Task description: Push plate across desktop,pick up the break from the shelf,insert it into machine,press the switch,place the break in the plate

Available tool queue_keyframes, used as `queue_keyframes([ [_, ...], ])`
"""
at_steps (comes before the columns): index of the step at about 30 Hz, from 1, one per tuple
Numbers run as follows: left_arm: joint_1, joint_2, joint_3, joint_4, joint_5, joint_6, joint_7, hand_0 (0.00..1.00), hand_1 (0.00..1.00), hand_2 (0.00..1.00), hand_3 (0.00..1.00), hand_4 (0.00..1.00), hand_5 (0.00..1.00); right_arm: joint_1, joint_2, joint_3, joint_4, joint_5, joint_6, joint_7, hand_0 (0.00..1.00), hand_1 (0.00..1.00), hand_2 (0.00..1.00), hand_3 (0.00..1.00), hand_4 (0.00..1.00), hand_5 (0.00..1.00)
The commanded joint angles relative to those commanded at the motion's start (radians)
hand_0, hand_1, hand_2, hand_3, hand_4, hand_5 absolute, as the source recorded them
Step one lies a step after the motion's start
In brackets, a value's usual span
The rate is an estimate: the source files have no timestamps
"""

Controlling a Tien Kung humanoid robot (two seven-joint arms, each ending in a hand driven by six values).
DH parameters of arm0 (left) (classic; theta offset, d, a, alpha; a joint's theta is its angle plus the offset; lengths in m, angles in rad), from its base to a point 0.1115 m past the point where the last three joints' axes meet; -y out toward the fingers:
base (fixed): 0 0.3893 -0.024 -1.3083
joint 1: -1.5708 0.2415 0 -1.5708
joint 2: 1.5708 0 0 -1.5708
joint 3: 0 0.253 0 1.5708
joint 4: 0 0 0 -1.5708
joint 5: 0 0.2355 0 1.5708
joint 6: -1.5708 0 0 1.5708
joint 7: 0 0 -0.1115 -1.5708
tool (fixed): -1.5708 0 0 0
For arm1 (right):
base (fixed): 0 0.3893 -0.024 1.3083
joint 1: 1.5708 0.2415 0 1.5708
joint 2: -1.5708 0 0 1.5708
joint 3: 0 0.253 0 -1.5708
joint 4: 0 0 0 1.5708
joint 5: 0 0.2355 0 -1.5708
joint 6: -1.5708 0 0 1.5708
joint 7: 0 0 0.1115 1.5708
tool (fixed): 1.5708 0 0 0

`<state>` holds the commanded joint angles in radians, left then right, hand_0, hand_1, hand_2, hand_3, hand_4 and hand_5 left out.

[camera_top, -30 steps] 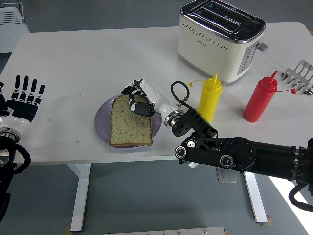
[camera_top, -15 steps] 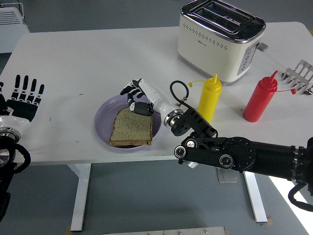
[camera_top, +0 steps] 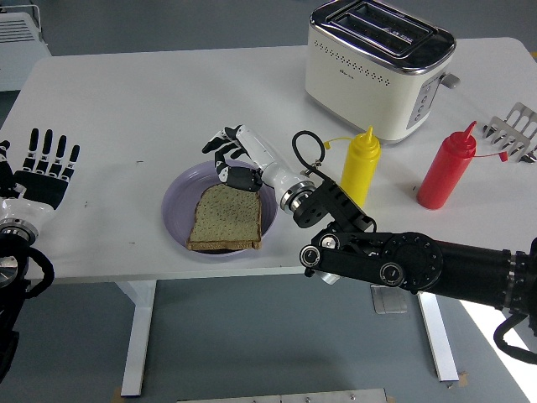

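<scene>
A slice of brown bread (camera_top: 226,218) lies flat in the lilac plate (camera_top: 174,201) near the table's front edge. My right hand (camera_top: 228,158) hovers just above the plate's far rim, fingers spread and holding nothing, clear of the bread. My left hand (camera_top: 40,172) rests at the left edge with fingers extended and open. The cream toaster (camera_top: 377,67) stands at the back right, its slots empty and its lever (camera_top: 450,81) on the right side.
A yellow squeeze bottle (camera_top: 361,166) and a red one (camera_top: 447,166) stand right of the plate, close to my right forearm. A metal rack (camera_top: 512,134) sits at the right edge.
The bread dropped from a tilted hold to lying flat in the plate. My right hand let go of it and lifted back toward the far rim, fingers spreading.
</scene>
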<state>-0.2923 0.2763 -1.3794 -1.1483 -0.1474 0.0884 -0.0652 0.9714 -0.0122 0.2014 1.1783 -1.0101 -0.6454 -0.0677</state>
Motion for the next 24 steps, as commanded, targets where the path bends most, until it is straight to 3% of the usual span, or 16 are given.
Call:
queue_keyframes([
  [13, 0.001, 0.003, 0.0, -0.024, 0.001, 0.003, 0.0, 0.794, 0.723, 0.684, 0.698, 0.572, 0.862, -0.001, -0.023, 0.063, 0.033, -0.037, 0.004, -0.008, 0.679, 0.698, 0.653, 0.554, 0.378, 0.002],
  [24, 0.008, 0.01, -0.018, -0.063, 0.0, 0.006, 0.001, 0.793, 0.722, 0.684, 0.696, 0.572, 0.859, -0.009, -0.092, 0.253, 0.161, -0.065, 0.03, -0.004, 0.68, 0.697, 0.651, 0.555, 0.403, 0.002],
])
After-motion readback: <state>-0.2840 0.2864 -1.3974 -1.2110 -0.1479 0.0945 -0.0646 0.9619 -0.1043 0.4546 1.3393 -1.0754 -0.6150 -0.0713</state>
